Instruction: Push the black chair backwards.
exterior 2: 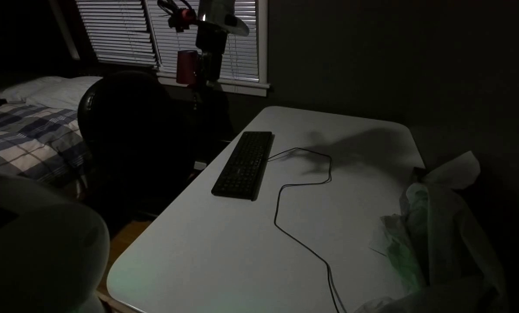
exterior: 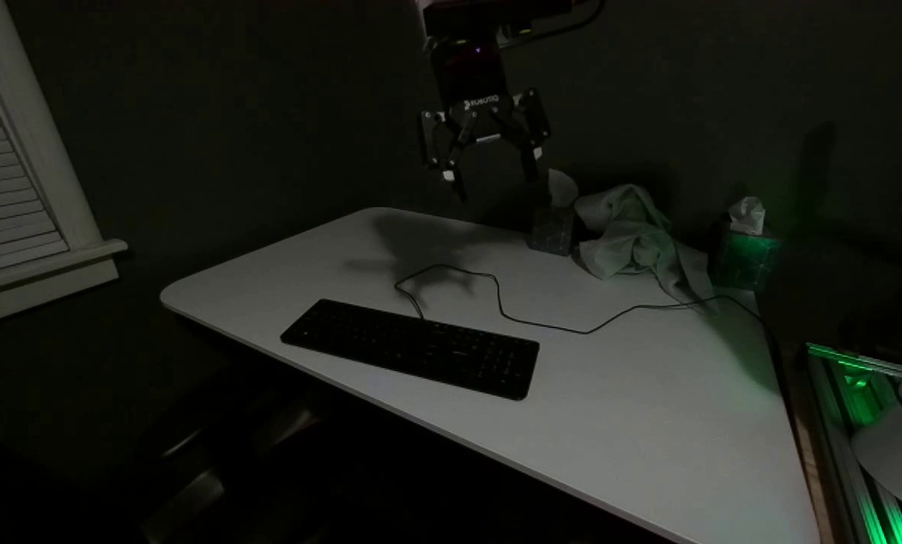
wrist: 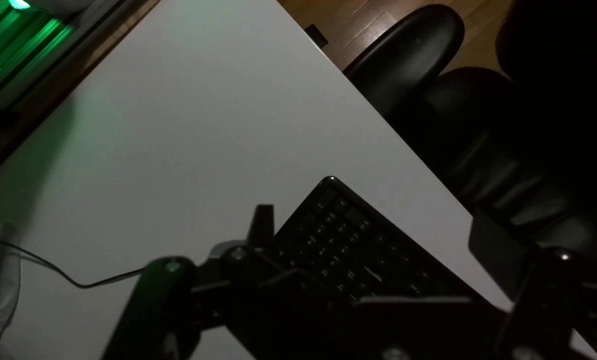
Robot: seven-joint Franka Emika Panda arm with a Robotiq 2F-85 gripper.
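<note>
In an exterior view the black chair (exterior 2: pixel 131 134) stands upright at one long side of the white desk (exterior 2: pixel 190 248), its rounded backrest a dark curve. A bed with a plaid cover (exterior 2: pixel 33 134) lies beyond it; how much room separates the two is too dark to judge.

The gripper (exterior: pixel 496 185) hangs above the desk, its fingers (wrist: pixel 498 255) spread wide apart. A keyboard (exterior: pixel 413 347) lies flat near the chair's side of the desk, its thin cable (exterior: pixel 587 332) winding across the top. Along the opposite side sit a tissue box (exterior: pixel 551 230), a crumpled pale cloth (exterior: pixel 625 234) and, near the corner, a second tissue box (exterior: pixel 746 261).

A broad stretch of desktop lies bare between the keyboard and the end beside a green-lit metal frame (exterior: pixel 844 427).

The wrist view shows an armrest (wrist: pixel 408 55) at the desk edge, touching or passing underneath I cannot tell, plus creased seat leather (wrist: pixel 503 180) and wooden floor (wrist: pixel 373 25). In an exterior view the space below the desk is nearly black, with faint glints (exterior: pixel 202 487). Window blinds (exterior 2: pixel 116 34) show in both exterior views.
</note>
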